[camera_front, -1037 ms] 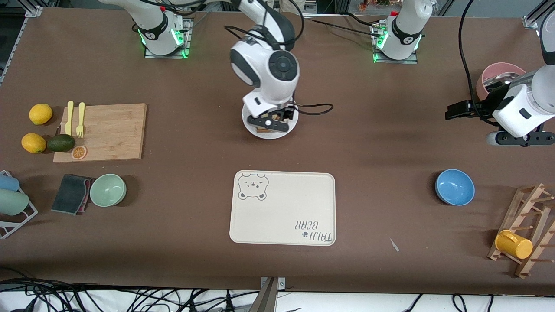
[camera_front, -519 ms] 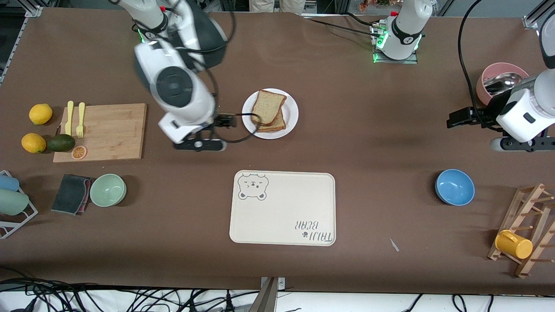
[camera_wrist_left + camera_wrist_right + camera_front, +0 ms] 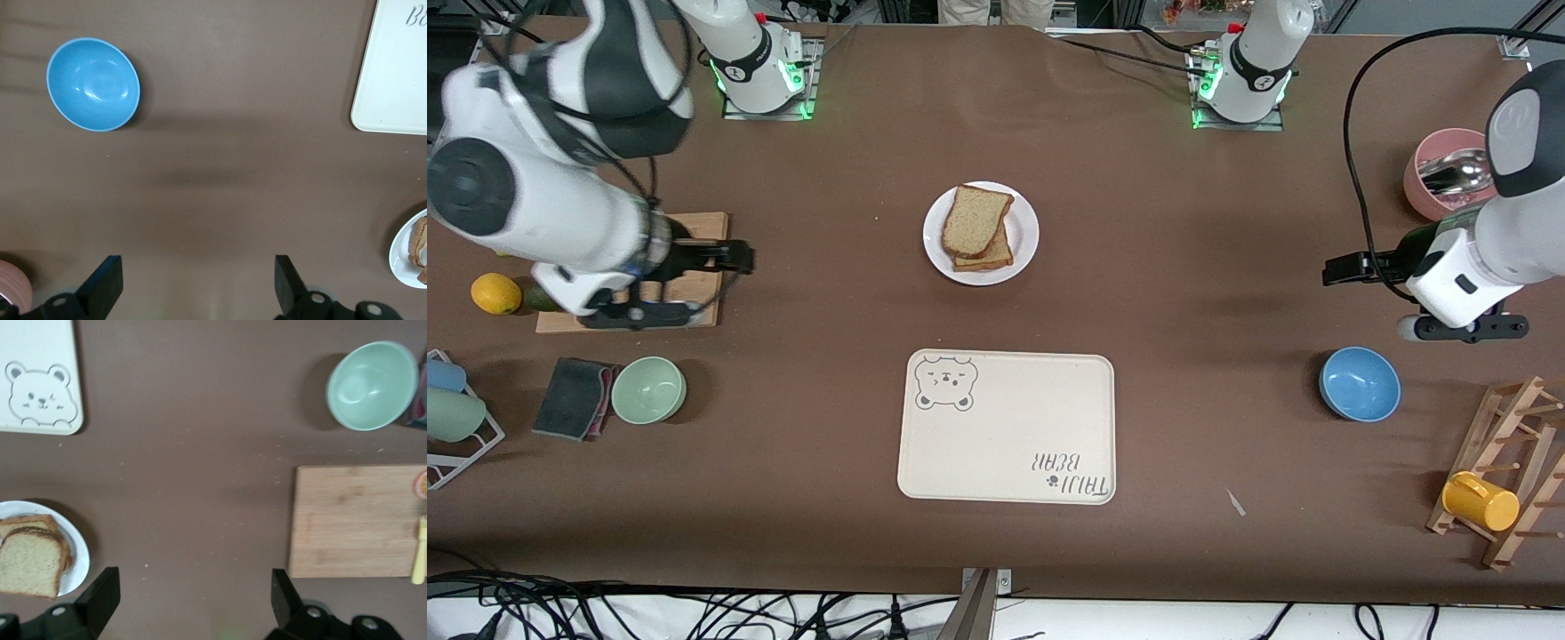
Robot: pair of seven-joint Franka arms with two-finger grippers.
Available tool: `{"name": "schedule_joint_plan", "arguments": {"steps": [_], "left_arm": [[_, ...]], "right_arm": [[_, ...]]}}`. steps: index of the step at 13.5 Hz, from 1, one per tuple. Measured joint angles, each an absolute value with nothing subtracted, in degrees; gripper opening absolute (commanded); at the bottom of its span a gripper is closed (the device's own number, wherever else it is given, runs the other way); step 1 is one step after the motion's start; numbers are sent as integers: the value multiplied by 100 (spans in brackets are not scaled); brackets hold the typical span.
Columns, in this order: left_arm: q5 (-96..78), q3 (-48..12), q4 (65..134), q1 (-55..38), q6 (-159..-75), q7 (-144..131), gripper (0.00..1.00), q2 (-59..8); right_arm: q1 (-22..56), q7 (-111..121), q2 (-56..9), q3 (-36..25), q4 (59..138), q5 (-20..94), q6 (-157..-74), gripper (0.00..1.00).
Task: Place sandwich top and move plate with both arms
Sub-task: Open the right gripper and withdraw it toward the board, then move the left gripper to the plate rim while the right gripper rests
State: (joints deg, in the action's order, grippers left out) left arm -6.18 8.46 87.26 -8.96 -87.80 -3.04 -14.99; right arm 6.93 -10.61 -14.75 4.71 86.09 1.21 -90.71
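White is the one plate (image 3: pixel 981 233) you have on the brown tabletop (image 3: pixel 1192 231), and the sandwich top (image 3: pixel 975 220) lies on it, stacked askew on a second bread slice (image 3: pixel 989 256); that makes two slices you can count. One cream tray with a bear drawing (image 3: pixel 1007 427) sits nearer to the front camera than the plate, apart from it.

Your right gripper (image 3: pixel 734 257) hangs over the edge of the single wooden cutting board (image 3: pixel 694 298), fingers spread wide with nothing between them, as the right wrist view shows. Your left gripper (image 3: pixel 1343 268) hovers over bare tabletop toward the left arm's end, also spread wide and empty.

You have three bowls: one blue bowl (image 3: pixel 1359 383), one pale green bowl (image 3: pixel 648 389) and one pink bowl (image 3: pixel 1449 172) with metal inside. One lemon (image 3: pixel 495 293) shows beside the board, and one yellow mug (image 3: pixel 1480 501) rests on the wooden rack (image 3: pixel 1507 444).
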Motion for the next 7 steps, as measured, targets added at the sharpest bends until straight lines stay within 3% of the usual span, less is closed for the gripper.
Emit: {"name": "schedule_joint_plan", "arguments": {"steps": [4,7], "left_arm": [[-746,674,9217,-992,-9310,-298,100,-1601],[-920,492,9623,-1087,-9934,-303,100,-1633]], "right_arm": [[228,-888,-603,229,8825,65,-9190,100],[224,-413,25,-150,9412,69,-9188,100]]}}
